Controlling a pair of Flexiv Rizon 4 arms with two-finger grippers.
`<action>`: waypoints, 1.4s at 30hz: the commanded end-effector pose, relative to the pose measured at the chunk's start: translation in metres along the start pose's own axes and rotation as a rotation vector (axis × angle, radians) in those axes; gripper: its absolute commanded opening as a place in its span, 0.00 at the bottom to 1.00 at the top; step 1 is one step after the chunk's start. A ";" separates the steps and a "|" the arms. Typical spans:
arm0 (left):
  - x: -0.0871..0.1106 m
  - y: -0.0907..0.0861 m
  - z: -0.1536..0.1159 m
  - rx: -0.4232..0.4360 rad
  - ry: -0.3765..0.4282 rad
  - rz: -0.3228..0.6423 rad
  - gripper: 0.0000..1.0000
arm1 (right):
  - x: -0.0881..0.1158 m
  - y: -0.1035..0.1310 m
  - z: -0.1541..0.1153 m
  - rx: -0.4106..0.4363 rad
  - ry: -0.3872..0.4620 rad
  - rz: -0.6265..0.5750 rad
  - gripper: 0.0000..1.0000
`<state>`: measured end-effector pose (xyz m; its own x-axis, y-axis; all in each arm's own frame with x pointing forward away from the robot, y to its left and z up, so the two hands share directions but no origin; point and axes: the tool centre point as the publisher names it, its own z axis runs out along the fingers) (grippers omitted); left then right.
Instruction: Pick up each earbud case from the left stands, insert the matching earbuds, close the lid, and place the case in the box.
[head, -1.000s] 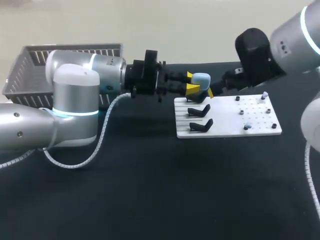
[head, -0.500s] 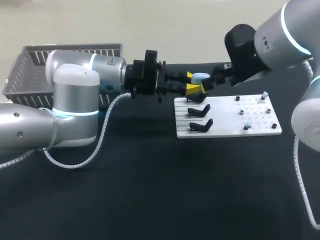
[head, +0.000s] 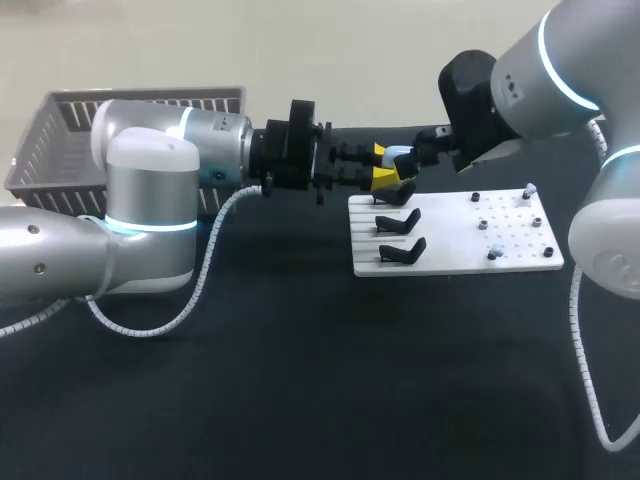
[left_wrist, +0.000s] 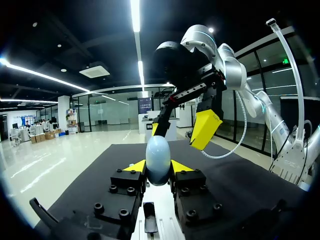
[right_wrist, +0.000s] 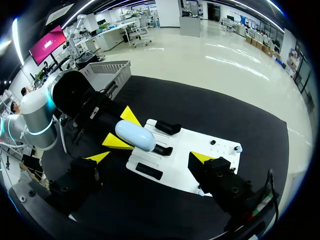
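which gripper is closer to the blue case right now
Left. The left gripper is shut on the case, its jaws pressing it from both sides. The right gripper is open, with the case just ahead of its tips, not touching.

pale blue case, white board, grey basket

Head view: from above and behind, looking down across the table, well back, taking in both arms and the board. Left wrist view: close along the left gripper, level with the case, facing the right gripper. Right wrist view: from close above, tilted down at case and board, facing back at the left gripper. Shared by all three: case, both grippers.
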<state>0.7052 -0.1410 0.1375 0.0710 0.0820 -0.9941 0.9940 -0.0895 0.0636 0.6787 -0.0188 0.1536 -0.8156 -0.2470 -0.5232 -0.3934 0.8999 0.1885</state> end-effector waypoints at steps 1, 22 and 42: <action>0.001 0.000 0.000 -0.001 -0.002 0.001 0.00 | -0.003 -0.002 0.005 -0.010 0.005 0.002 1.00; 0.001 0.000 0.000 -0.001 -0.002 0.001 0.00 | -0.009 -0.013 0.008 0.010 -0.009 0.020 1.00; 0.001 0.000 0.000 -0.001 -0.002 0.001 0.00 | -0.029 -0.014 -0.024 0.023 -0.097 -0.015 1.00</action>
<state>0.7054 -0.1409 0.1375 0.0709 0.0817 -0.9941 0.9939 -0.0896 0.0635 0.7088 -0.0301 0.1863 -0.7738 -0.2335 -0.5889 -0.3959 0.9040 0.1617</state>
